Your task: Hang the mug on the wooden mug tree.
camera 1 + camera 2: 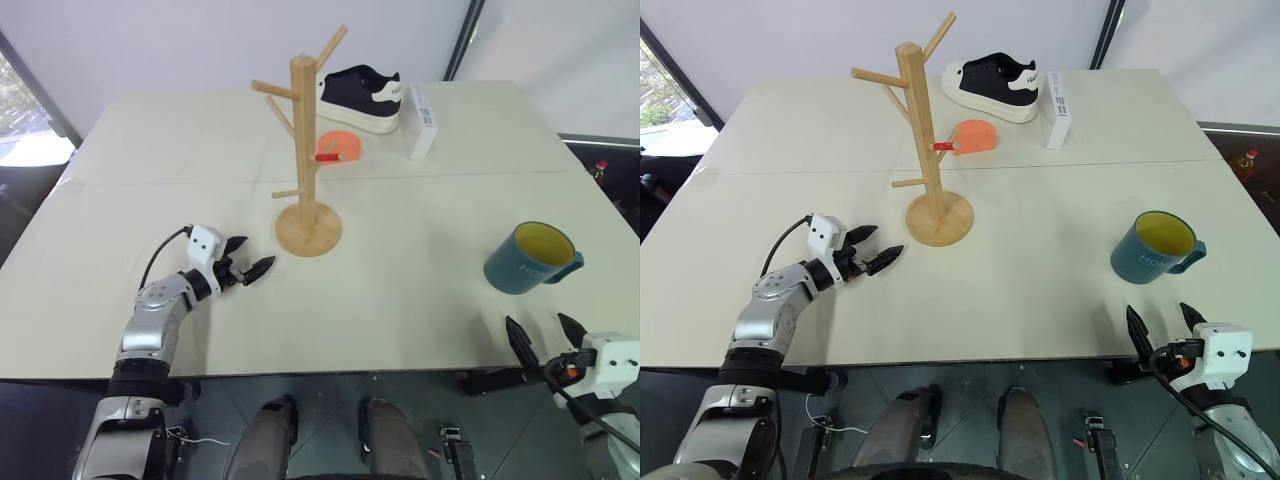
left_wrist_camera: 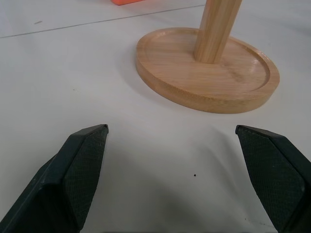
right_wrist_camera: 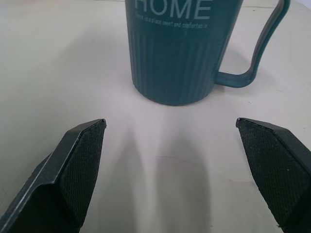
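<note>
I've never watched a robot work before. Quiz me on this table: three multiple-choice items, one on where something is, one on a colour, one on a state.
1. Where is the mug?
A. hanging on a peg
B. standing on the table by the right gripper
C. beside the shoe

2. What colour is the mug's inside?
A. yellow
B. white
C. red

3. How is the right gripper?
A. shut on the mug
B. shut, empty
C. open, empty

Answers: 1 B, it stands upright on the table, apart from the wooden mug tree. 2 A, yellow shows past its rim. 3 C, both fingers stand wide apart, short of the mug.
</note>
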`<state>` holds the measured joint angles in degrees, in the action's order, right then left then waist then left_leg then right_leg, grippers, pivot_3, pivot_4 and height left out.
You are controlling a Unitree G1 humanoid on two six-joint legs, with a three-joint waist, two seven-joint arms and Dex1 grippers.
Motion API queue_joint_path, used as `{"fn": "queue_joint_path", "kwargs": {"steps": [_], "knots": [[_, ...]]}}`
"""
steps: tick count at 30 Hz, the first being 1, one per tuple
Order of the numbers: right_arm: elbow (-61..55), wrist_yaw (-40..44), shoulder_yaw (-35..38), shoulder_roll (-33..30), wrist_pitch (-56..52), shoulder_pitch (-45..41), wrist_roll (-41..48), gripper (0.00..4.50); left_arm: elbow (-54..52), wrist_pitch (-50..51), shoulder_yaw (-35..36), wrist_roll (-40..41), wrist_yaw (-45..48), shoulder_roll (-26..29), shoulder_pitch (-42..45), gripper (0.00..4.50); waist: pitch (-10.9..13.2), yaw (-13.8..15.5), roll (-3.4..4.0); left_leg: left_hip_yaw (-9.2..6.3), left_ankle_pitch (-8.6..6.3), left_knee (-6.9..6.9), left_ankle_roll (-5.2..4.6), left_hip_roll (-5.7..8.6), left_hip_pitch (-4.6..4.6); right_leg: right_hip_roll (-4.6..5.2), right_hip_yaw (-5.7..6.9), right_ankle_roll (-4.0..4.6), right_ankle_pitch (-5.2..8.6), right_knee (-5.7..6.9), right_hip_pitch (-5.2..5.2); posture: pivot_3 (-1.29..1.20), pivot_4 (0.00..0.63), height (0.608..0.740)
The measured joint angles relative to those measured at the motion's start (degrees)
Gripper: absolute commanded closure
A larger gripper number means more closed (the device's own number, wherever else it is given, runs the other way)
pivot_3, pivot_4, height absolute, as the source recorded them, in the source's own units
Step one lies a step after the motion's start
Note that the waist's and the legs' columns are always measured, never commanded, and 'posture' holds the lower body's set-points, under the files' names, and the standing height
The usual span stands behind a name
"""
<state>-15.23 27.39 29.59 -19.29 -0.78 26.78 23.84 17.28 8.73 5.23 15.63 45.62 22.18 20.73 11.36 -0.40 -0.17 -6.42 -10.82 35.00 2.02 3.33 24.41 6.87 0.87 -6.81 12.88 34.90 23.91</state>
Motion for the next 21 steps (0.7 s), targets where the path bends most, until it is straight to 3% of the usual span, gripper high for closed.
{"fn": "queue_joint_path", "kwargs": {"steps": [11,21], "knots": [[0.3,0.4,0.3,-0.1,0.0,0.1,0.0,0.04,-3.3,2.3,-1.6,0.4,0.8,0.0,-0.5,0.00,0.0,0.0,0.00,0.01,0.00,0.01,0.00,0.00,0.00,0.00,-0.01,0.00,0.00,0.01,0.00,0.00,0.150,0.740],[0.4,-0.3,2.6,-0.2,0.1,2.0,0.0,0.04,-14.8,5.4,-7.2,5.0,9.7,0.1,-2.8,0.00,0.0,0.0,0.04,0.04,-0.01,0.02,0.01,-0.01,0.02,0.02,-0.03,0.02,0.00,-0.01,-0.01,0.00,0.150,0.740]]}}
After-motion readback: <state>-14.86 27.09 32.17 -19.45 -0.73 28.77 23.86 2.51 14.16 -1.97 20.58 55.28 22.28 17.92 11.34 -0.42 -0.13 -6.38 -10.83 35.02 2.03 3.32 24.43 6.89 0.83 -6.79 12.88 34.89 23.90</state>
